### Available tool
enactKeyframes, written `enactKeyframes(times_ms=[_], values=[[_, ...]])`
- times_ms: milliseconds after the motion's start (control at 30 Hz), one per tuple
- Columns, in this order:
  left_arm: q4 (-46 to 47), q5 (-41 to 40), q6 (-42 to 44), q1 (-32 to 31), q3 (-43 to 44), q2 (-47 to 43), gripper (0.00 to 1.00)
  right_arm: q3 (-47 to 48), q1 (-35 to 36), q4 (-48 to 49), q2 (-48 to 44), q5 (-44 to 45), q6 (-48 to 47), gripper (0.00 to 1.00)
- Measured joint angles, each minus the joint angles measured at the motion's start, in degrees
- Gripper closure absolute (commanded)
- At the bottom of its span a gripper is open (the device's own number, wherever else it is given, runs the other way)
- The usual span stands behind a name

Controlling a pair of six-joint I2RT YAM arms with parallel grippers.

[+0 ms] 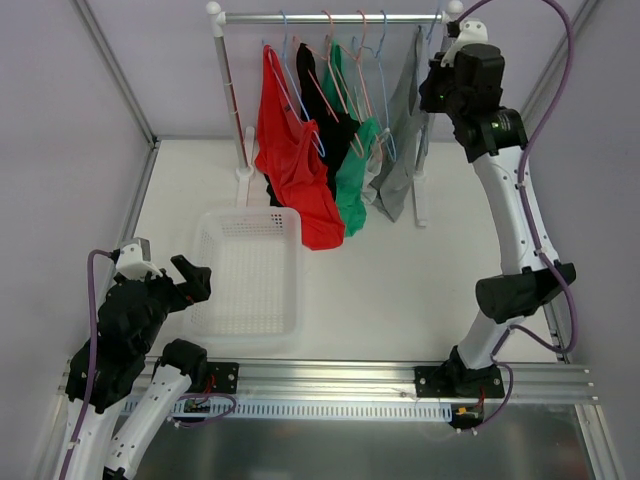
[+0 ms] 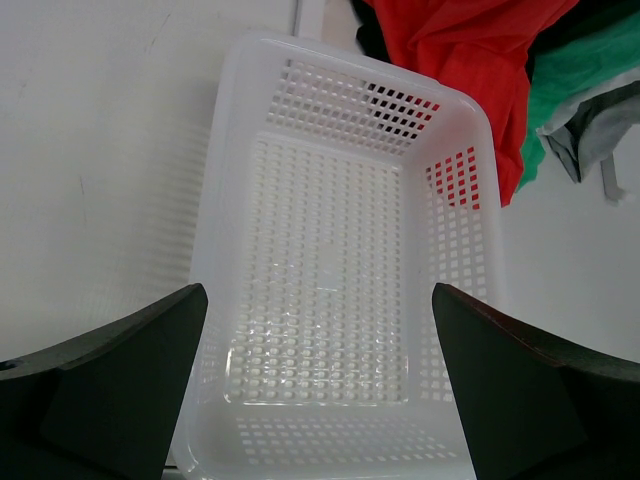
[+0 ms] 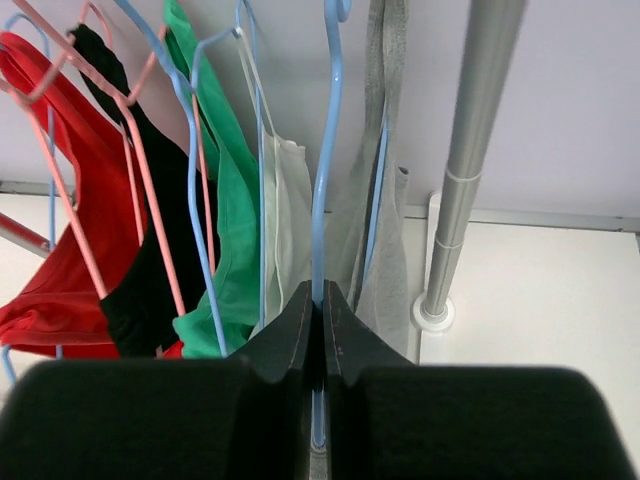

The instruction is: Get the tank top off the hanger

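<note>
The left gripper [image 1: 192, 277] hangs low at the near left of the table with its fingers spread wide and nothing between them, looking down into the white basket [image 1: 250, 214], which has nothing in it. Beyond the basket stands the rail [image 1: 330, 17], and along it hang a red tank top [image 1: 295, 160], a black one [image 1: 325, 120], a green one [image 1: 355, 165] and, at the far right, the grey tank top [image 1: 400, 150], which I take to be the one wanted, on its hanger just beside the upright post [image 3: 470, 150]. High up at that end, the right gripper [image 3: 318, 300] has its fingers pressed together on the wire of the blue hanger [image 3: 322, 200], in the middle of the frame below the hook. Whether any grey cloth is caught in the pinch too, I cannot tell. The trouble I foresee is that a grip on wire alone frees nothing: a pull from here would likely lift hanger and top off the rail together, or drag the light rack. The thin wire could also twist or slip between such narrow fingers. The hangers crowd close together, so the neighbouring ones may snag and come along. The other arm is well apart from the rail, so nothing is steadying the cloth.
</note>
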Motion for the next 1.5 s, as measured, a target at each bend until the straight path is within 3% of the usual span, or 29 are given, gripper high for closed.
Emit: enactKeyframes(times_ms=[200, 433, 667, 833, 967, 1100, 1200, 1367, 1500], values=[[0.0, 0.0, 0.0, 0.0, 0.0, 0.0, 0.01, -4.98, -2.23, 0.87, -7.56, -1.99, 0.24, 1.0], [0.2, 2.23, 1.57, 0.0, 0.26, 2.03, 0.01, -19.98, -2.56, -2.62, -23.98, -4.33, 0.85, 1.0], [3.41, 17.99, 5.46, -0.02, 8.24, 13.4, 0.01, -31.12, -2.67, -10.38, -46.95, -6.47, 1.51, 1.0], [8.09, 36.28, 6.73, -0.83, 24.46, 27.06, 0.01, -29.83, -2.69, -21.57, -59.54, -8.94, 2.86, 1.0], [11.67, 37.83, 7.67, -10.62, 37.46, 38.58, 0.01, -27.71, -2.69, -30.53, -65.96, -11.3, 4.35, 1.0], [13.92, 26.73, 11.93, -35.71, 51.21, 51.91, 0.01, -23.61, -2.67, -40.19, -69.11, -12.63, 5.53, 1.0], [15.65, 19.28, 15.72, -46.88, 60.5, 62.62, 0.01, -19.19, -2.29, -44.65, -69.46, -12.26, 6.05, 1.0], [17.33, 14.62, 19.39, -52.13, 75.87, 80.08, 0.08, -10.49, 0.35, -47.25, -69.29, -11.19, 6.56, 1.0], [18.29, 14.69, 19.96, -52.92, 79.89, 87.58, 0.1, -8.31, 2.56, -47.39, -69.85, -11.06, 7.13, 1.0]])
